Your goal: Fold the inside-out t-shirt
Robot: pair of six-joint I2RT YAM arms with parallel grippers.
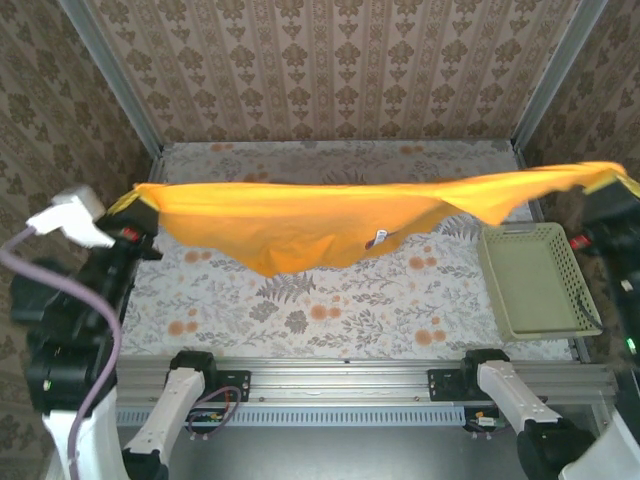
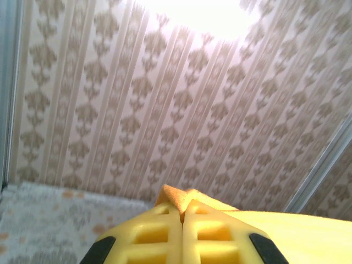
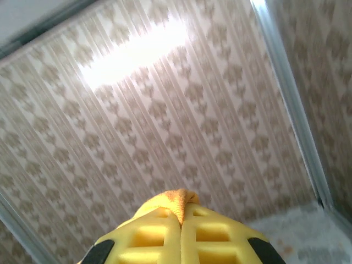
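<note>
above the table (image 1: 300, 310), the inside-out t-shirt (image 1: 300, 225) sags between left gripper (image 1: 127, 203) and right gripper (image 1: 623, 183), both jaws clamped on bunched corners; lettering can't be made out.

Left claw (image 2: 182, 213) pinched shut, raised; right claw (image 3: 180, 214) likewise; arms spread wide.

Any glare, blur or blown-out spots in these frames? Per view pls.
Top external: evenly lit, no glare, slightly soft; t-shirt readable. Left wrist: blown-out hotspot on the wallpaper at top centre; left gripper close and soft-edged. Right wrist: similar hotspot upper left; right gripper likewise soft, pinched cloth visible.
</note>
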